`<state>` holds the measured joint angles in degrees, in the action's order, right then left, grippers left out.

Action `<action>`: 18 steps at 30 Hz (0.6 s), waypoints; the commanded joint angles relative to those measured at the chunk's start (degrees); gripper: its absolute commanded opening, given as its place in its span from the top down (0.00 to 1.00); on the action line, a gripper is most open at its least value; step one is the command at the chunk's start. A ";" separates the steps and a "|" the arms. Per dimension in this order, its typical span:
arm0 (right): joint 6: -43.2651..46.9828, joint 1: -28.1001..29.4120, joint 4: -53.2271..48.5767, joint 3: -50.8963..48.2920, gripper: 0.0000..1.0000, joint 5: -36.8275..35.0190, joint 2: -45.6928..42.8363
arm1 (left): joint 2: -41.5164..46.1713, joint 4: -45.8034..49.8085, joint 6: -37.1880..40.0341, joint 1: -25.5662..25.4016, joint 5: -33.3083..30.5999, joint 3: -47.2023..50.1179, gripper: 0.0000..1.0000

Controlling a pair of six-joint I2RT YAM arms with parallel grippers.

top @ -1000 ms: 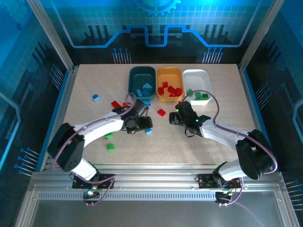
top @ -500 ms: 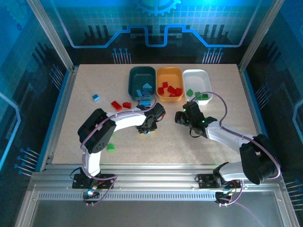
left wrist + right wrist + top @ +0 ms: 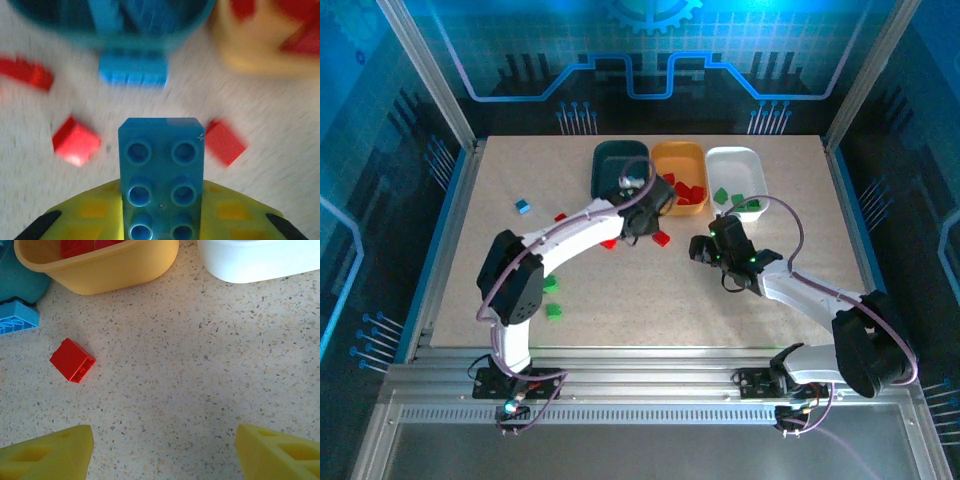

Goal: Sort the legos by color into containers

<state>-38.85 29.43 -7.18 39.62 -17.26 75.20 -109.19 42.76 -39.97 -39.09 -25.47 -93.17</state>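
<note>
My left gripper (image 3: 161, 222) is shut on a blue six-stud lego (image 3: 161, 175), held just short of the dark teal tub (image 3: 202, 17). From above, the left gripper (image 3: 642, 202) hangs at the near ends of the teal tub (image 3: 608, 158) and the yellow-orange tub (image 3: 677, 158). A second blue lego (image 3: 132, 70) lies against the teal tub, and red legos (image 3: 75, 141) (image 3: 225, 141) lie on either side. My right gripper (image 3: 162, 450) (image 3: 700, 250) is open over bare table, with a red lego (image 3: 72, 360) ahead on its left. The white tub (image 3: 736, 163) holds green legos.
Loose on the left half of the table are a blue lego (image 3: 523, 207), red legos (image 3: 560, 216) and two green legos (image 3: 552, 310). One red lego (image 3: 661, 238) lies between the two grippers. The yellow-orange tub (image 3: 100, 270) and white tub (image 3: 260, 260) stand ahead of the right gripper.
The left arm has swung away from the table's middle up to the teal tub's near end with the blue lego. The right gripper has barely shifted.
</note>
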 commanded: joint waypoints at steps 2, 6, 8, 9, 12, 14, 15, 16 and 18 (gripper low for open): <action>-0.78 -0.49 0.78 -0.44 0.24 1.10 -1.26 | -4.11 -5.29 12.58 7.47 5.54 -6.83 0.76; -0.54 -0.46 1.38 -1.07 0.24 1.46 -2.20 | -14.63 -2.20 14.84 11.94 8.76 -20.08 0.77; -0.22 -0.43 1.38 -1.03 0.24 1.35 -2.17 | -18.25 -2.33 15.40 13.15 10.09 -24.08 0.76; -0.04 -0.51 1.38 -0.97 0.24 1.26 -2.11 | -19.59 -2.55 15.37 13.47 10.69 -25.44 0.76; 0.50 -0.52 1.12 -0.66 0.24 0.83 -1.95 | -23.55 -2.55 14.70 14.21 11.31 -29.28 0.75; 0.70 -0.48 1.03 -0.68 0.24 0.73 -2.06 | -25.22 -3.56 14.11 14.95 12.12 -30.12 0.72; 0.98 -0.47 1.26 -0.68 0.24 0.81 -2.08 | -25.68 -3.88 13.73 15.32 12.48 -30.30 0.66; 1.29 -0.40 1.42 -0.63 0.24 0.98 -2.08 | -25.98 -4.19 13.52 15.73 13.13 -30.41 0.58; 2.20 -0.19 1.78 -0.46 0.23 1.45 -1.51 | -25.52 -4.58 13.11 16.23 14.41 -30.06 0.38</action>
<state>-38.30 29.21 -6.63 39.20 -16.03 74.04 -135.52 38.72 -26.92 -24.10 -14.00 -120.73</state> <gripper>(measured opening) 0.765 0.559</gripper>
